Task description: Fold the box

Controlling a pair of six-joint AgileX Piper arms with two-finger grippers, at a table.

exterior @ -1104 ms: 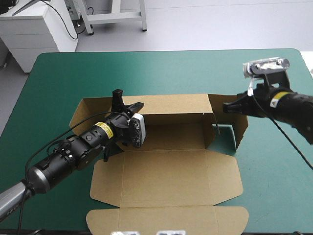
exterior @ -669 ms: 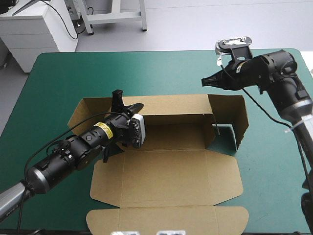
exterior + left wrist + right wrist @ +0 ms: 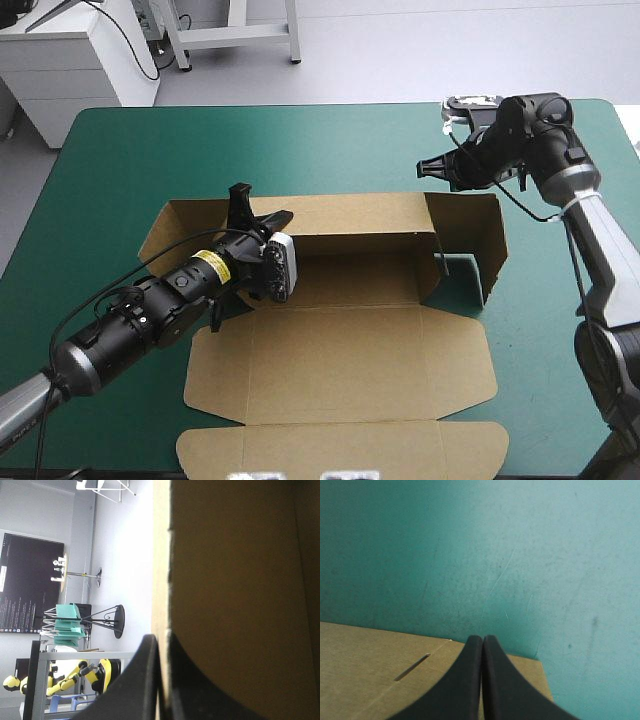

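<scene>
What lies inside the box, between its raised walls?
Only bare brown floor shows inside the box; nothing lies there. The left arm, its fingers shut on the back wall, covers the floor's left end.

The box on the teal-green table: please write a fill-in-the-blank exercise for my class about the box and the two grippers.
1. The left gripper is shut on the ____.
2. The right gripper has its fingers together and holds ____.
3. The lid lies ____ on the table, toward its near edge.
Missing words: box; nothing; flat.
</scene>
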